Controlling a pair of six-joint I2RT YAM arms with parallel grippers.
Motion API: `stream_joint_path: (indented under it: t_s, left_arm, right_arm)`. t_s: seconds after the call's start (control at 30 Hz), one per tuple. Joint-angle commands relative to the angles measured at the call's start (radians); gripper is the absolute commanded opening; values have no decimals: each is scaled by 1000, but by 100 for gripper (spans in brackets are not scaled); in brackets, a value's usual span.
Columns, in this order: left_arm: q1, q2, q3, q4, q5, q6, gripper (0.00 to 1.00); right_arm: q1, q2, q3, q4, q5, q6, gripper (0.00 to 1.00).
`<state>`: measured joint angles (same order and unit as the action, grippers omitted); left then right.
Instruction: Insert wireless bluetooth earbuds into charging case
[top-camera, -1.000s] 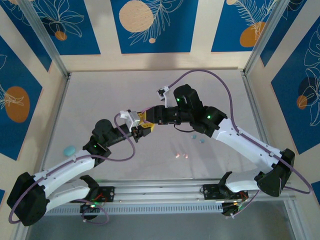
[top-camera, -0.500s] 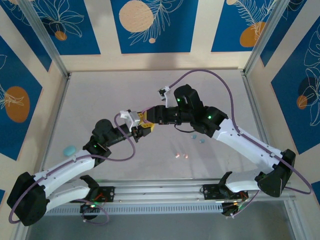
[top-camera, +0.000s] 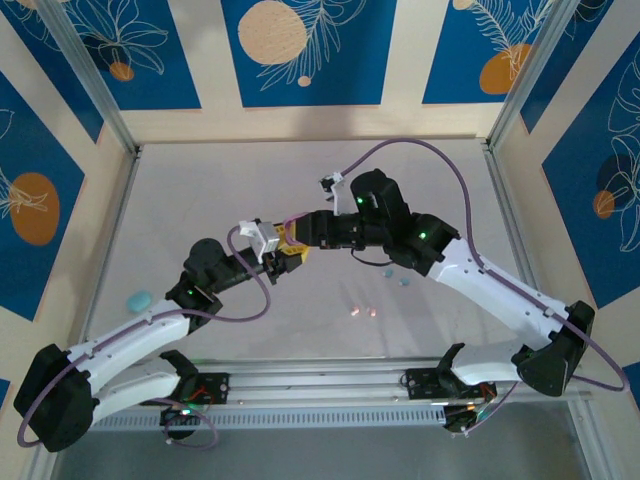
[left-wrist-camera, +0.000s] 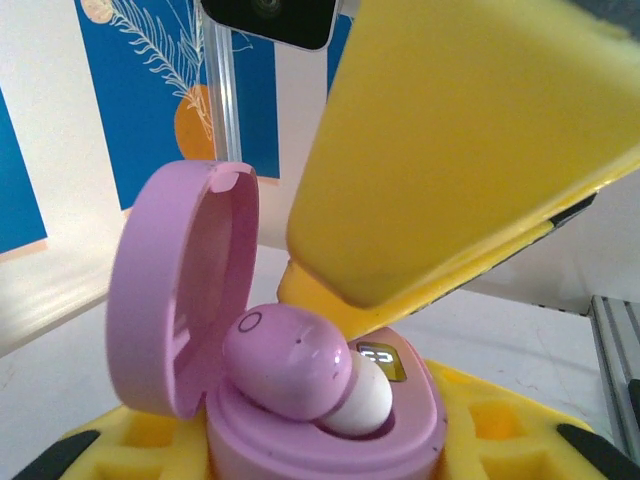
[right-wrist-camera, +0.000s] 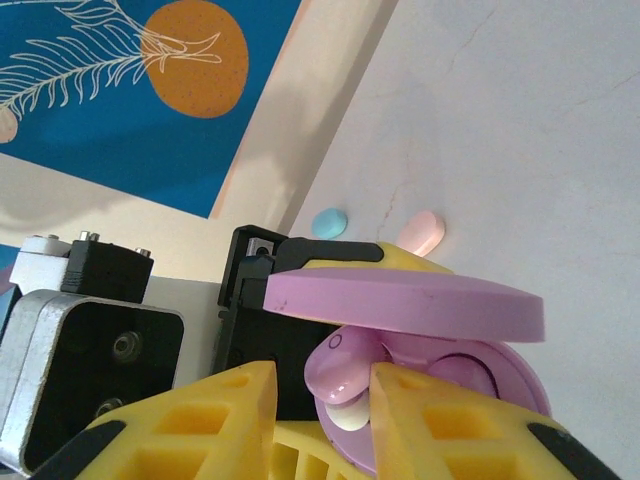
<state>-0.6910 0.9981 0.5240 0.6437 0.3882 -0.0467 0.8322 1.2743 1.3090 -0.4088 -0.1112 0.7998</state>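
Left gripper (top-camera: 290, 257) clamped on open purple case (left-wrist-camera: 300, 420), lid up at left. Purplish-pink earbud (left-wrist-camera: 288, 362) sits tilted in case well, white tip down, not fully seated. Right gripper (right-wrist-camera: 322, 400) has this bud between open yellow fingers (right-wrist-camera: 200, 420). Farther on table (top-camera: 330, 170): peach-pink buds (top-camera: 364, 312), light blue buds (top-camera: 397, 277), blue case (top-camera: 138, 299) at left.

The open case (left-wrist-camera: 180, 300) is light purple, and the earbud (left-wrist-camera: 285, 362) in it is purple with a white tip. The gripper fingers (left-wrist-camera: 470, 140) are yellow. The walls (top-camera: 300, 50) are blue and cream with orange circles and white leaves.
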Motion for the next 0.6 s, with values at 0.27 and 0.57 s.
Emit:
stream_joint_path:
  t_s: [0.27, 0.57]
  left_arm:
    - [-1, -9, 14, 65, 20, -13, 33]
    - [0, -5, 19, 71, 21, -22, 33]
  right_arm:
    - [5, -32, 18, -2, -8, -20, 30]
    - [19, 35, 90, -112, -20, -45, 23]
